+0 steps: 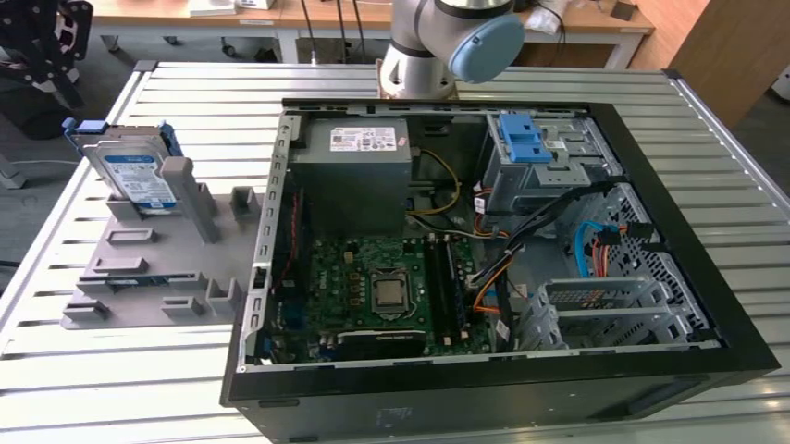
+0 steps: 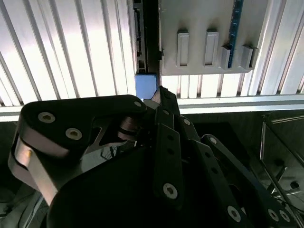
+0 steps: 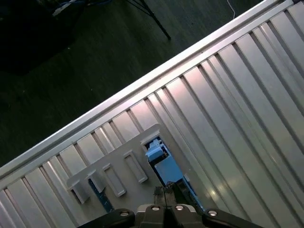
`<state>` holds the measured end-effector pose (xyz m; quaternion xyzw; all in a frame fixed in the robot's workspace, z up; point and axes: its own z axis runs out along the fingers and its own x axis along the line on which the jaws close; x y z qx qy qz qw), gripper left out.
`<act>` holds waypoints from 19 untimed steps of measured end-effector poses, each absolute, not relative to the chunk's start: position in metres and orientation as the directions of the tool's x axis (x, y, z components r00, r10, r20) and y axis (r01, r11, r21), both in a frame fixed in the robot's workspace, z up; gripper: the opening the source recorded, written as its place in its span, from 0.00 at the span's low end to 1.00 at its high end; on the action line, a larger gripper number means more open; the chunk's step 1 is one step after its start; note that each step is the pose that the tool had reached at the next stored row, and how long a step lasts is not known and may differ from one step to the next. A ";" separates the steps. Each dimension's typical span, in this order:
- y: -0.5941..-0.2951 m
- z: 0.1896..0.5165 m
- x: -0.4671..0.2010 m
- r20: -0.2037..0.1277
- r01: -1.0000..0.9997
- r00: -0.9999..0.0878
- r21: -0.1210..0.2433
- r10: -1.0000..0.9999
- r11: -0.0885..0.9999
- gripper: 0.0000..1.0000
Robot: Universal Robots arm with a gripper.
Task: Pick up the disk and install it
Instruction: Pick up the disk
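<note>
The disk (image 1: pixel 133 174) stands on edge in a slot of the grey fixture plate (image 1: pixel 148 268) at the exterior view's left; it is silver with a blue-and-white label and a thin blue bracket. My black gripper (image 1: pixel 47 57) hangs in the air above and beyond it, not touching it. In the first wrist view the disk (image 3: pixel 161 164) lies just past my gripper (image 3: pixel 164 191), whose fingers are shut with nothing between them. The second wrist view shows the blue bracket (image 2: pixel 146 85) beyond my gripper (image 2: pixel 163 95), beside the fixture plate (image 2: pixel 204 28).
An open black computer case (image 1: pixel 691 277) fills the middle and right of the slatted metal table (image 1: pixel 198 92). Inside it are a grey power-supply box (image 1: pixel 358 171), the motherboard (image 1: pixel 383 287) and a drive cage with blue latch tabs (image 1: pixel 524 141). The arm's base (image 1: pixel 426 55) stands behind the case.
</note>
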<state>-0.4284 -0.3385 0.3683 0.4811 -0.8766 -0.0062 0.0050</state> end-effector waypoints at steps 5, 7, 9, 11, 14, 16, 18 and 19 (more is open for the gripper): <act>-0.338 0.368 -0.428 0.003 -0.874 -0.486 0.016 -0.874 0.486 0.11; -0.338 0.368 -0.428 0.003 -0.885 -0.466 0.016 -0.885 0.466 0.11; -0.338 0.368 -0.428 0.003 -0.896 -0.443 0.016 -0.897 0.443 0.11; -0.339 0.368 -0.428 0.003 -0.908 -0.418 0.016 -0.908 0.418 0.11; -0.338 0.368 -0.428 0.003 -0.927 -0.374 0.015 -0.927 0.374 0.11; -0.339 0.368 -0.428 0.002 -0.940 -0.340 0.015 -0.941 0.340 0.11; -0.339 0.367 -0.428 0.002 -0.952 -0.306 0.015 -0.952 0.306 0.11; -0.339 0.367 -0.428 0.002 -0.958 -0.288 0.014 -0.958 0.288 0.11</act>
